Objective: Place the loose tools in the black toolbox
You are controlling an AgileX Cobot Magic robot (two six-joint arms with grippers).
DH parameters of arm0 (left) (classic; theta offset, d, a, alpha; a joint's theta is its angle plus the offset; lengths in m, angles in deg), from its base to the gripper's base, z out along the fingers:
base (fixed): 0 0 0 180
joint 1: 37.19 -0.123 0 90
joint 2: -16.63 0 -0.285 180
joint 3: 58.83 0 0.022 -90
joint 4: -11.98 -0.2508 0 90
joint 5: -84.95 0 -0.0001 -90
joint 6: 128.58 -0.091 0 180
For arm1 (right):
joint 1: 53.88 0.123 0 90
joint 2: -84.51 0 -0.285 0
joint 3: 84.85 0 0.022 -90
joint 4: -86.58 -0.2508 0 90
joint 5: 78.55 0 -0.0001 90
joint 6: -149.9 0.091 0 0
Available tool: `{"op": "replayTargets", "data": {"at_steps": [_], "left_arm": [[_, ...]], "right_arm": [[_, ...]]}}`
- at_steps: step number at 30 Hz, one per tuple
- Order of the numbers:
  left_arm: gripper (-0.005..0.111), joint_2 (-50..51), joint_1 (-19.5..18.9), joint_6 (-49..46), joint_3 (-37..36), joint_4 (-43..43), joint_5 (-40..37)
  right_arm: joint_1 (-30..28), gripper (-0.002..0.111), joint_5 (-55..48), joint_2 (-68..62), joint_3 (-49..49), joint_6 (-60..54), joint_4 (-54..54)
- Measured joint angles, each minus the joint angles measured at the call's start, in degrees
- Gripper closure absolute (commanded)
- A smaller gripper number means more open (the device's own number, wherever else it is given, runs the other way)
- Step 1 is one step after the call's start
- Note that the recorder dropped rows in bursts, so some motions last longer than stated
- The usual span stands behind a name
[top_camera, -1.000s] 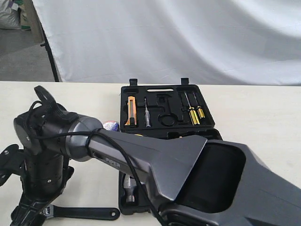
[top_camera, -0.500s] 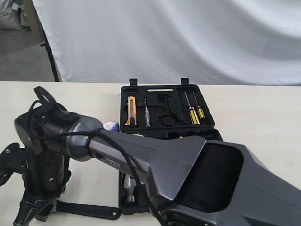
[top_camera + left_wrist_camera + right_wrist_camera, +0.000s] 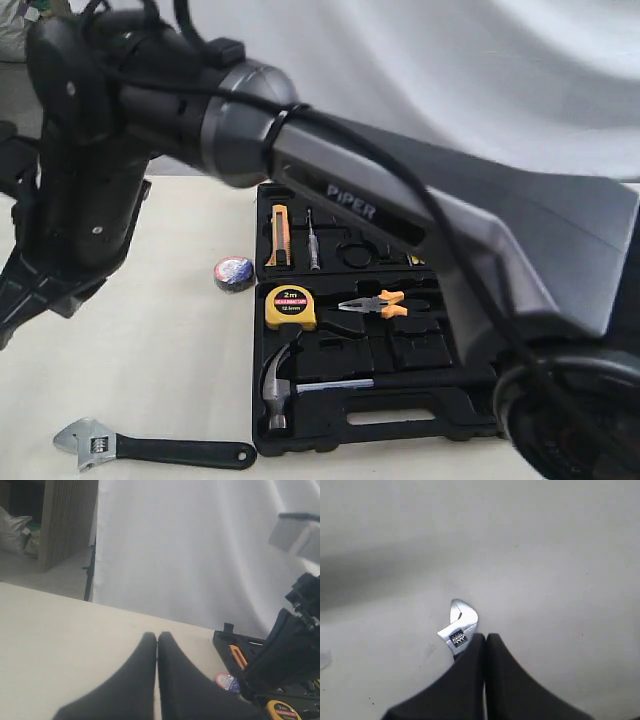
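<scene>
The adjustable wrench (image 3: 150,452) lies flat on the table near the front left, its silver head (image 3: 458,622) showing just past my right fingertips. My right gripper (image 3: 20,300) (image 3: 485,636) hangs well above it, shut and empty, its arm reaching across the scene. A black tape roll (image 3: 234,273) (image 3: 227,681) sits on the table left of the open black toolbox (image 3: 400,428) (image 3: 235,642). The claw hammer (image 3: 278,385) lies in the toolbox's near half. My left gripper (image 3: 157,635) is shut on nothing above bare table.
A yellow tape measure (image 3: 291,306) (image 3: 285,710) and orange-handled pliers (image 3: 378,303) lie in the toolbox's near half. Its far half holds an orange knife (image 3: 279,235) and a small screwdriver (image 3: 313,240). A white backdrop (image 3: 450,70) hangs behind the table.
My right arm has risen from table level at the wrench's head to high above it. The wrench stays on the table. The toolbox's near half is now uncovered.
</scene>
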Motion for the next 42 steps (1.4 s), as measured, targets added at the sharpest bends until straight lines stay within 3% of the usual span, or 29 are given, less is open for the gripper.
{"op": "replayTargets", "data": {"at_steps": [5, 12, 24, 26, 30, 32, 35, 42], "left_arm": [[0.106, 0.0, 0.0, 0.0, 0.0, 0.0, 0.0], [0.106, 0.0, 0.0, 0.0, 0.0, 0.0, 0.0], [0.106, 0.0, 0.0, 0.0, 0.0, 0.0, 0.0], [0.106, 0.0, 0.0, 0.0, 0.0, 0.0, 0.0], [0.106, 0.0, 0.0, 0.0, 0.0, 0.0, 0.0], [0.106, 0.0, 0.0, 0.0, 0.0, 0.0, 0.0], [0.106, 0.0, 0.0, 0.0, 0.0, 0.0, 0.0], [0.106, 0.0, 0.0, 0.0, 0.0, 0.0, 0.0]], "right_arm": [[-0.5, 0.108, 0.0, -1.7, -1.1, 3.4, -0.3], [2.6, 0.108, -0.3, -10.6, -2.0, 12.0, 8.3], [5.2, 0.107, 2.3, -14.6, -2.1, 13.9, 15.2], [5.3, 0.096, 2.3, -14.6, -2.1, 15.0, 16.4], [5.6, 0.051, 2.9, -14.6, -2.1, 17.8, 19.5], [5.7, 0.038, 3.1, -14.6, -2.1, 18.4, 19.5], [5.7, 0.042, 3.1, -14.6, -1.5, 18.5, 18.6], [5.8, 0.078, 2.2, -14.6, 2.9, 17.1, 13.0]]}}
